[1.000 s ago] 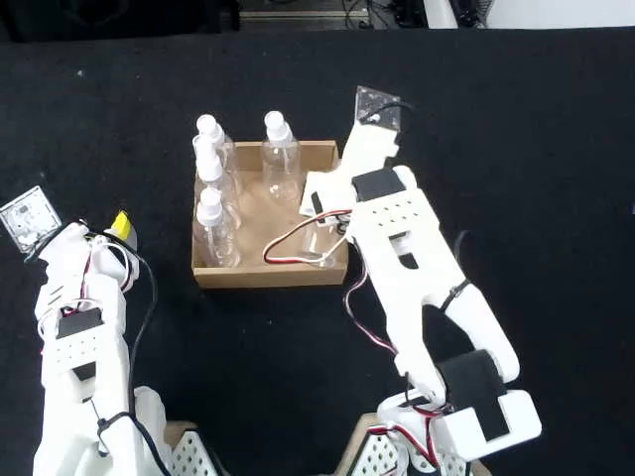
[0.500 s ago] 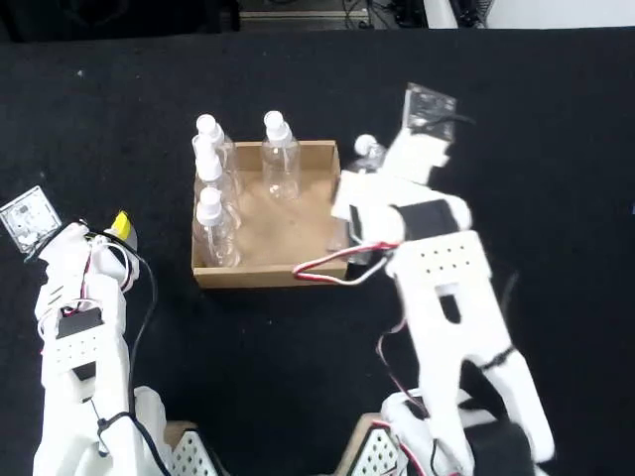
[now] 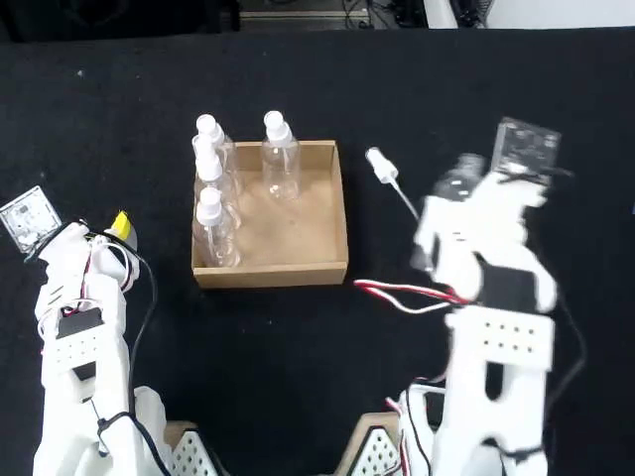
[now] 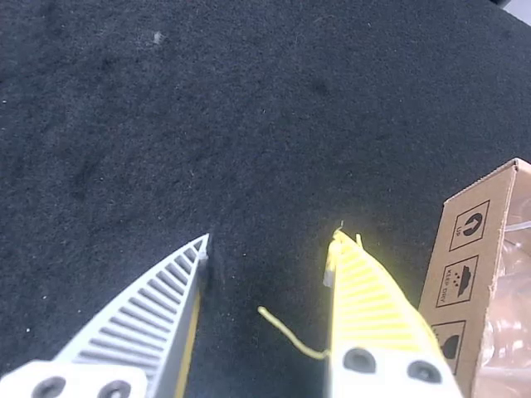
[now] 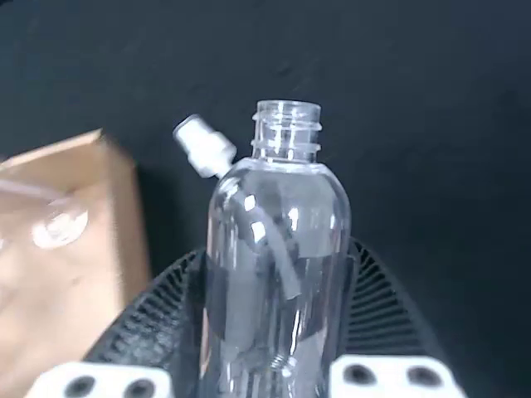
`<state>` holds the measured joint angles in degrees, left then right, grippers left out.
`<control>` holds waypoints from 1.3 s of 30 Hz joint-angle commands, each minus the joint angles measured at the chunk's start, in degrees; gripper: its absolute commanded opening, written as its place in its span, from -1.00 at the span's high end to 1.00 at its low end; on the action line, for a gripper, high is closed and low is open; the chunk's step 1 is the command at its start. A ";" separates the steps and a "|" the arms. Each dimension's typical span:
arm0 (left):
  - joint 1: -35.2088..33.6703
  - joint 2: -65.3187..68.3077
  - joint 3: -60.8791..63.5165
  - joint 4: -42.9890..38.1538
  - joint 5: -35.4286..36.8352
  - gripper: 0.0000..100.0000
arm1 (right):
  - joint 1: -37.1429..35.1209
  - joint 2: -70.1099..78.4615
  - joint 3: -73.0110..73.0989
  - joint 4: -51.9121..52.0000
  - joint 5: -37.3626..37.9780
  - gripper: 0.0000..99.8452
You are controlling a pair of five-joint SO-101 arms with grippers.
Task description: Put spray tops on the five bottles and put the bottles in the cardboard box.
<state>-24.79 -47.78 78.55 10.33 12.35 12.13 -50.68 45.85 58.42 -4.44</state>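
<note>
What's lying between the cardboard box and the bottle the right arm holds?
A loose spray top, tube attached, lying on the black table; the high view shows it.

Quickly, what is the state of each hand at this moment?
Left hand: open, holding nothing.
Right hand: closed on a clear bottle that has no spray top.

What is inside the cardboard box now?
Inside the cardboard box stand three capped bottles along its left wall and one capped bottle at the far wall; the remaining floor is bare. The bottles cover the floor beneath them.
</note>
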 commanded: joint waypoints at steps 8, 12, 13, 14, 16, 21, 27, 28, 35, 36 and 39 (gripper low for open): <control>0.57 -0.62 -0.40 -1.32 -0.26 0.60 | 6.15 4.70 9.19 -32.97 6.42 0.77; 0.57 -0.62 -0.40 -1.32 -0.26 0.60 | 7.47 10.07 21.23 -61.45 11.78 0.77; 0.57 -0.62 -0.40 -1.32 -0.26 0.60 | 7.56 11.74 23.16 -66.99 13.80 0.77; 0.57 -0.62 -0.40 -1.32 -0.26 0.60 | 7.74 13.67 24.75 -71.82 15.56 0.77; 0.57 -0.62 -0.40 -1.32 -0.26 0.60 | 9.32 18.33 26.51 -80.09 17.23 0.77; 0.57 -0.62 -0.40 -1.32 -0.26 0.60 | 15.38 31.34 25.71 -97.32 17.23 0.77; 0.66 -0.62 -0.40 -1.32 -0.26 0.60 | 18.29 45.93 25.63 -114.90 17.23 0.77; 0.66 -0.62 -0.40 -1.32 -0.26 0.60 | 18.29 48.22 25.63 -117.71 17.23 0.77; 0.66 -0.62 -0.31 -1.32 -0.26 0.60 | 18.73 65.45 20.88 -132.57 17.14 0.77; 0.66 -0.62 -0.31 -1.32 -0.26 0.60 | 19.08 68.09 19.03 -133.45 17.14 0.77; 0.66 -0.62 -0.31 -1.32 -0.26 0.60 | 19.69 76.09 13.67 -136.88 17.14 0.77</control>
<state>-24.79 -47.78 78.55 10.33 12.35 30.33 20.70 65.98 -73.80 12.44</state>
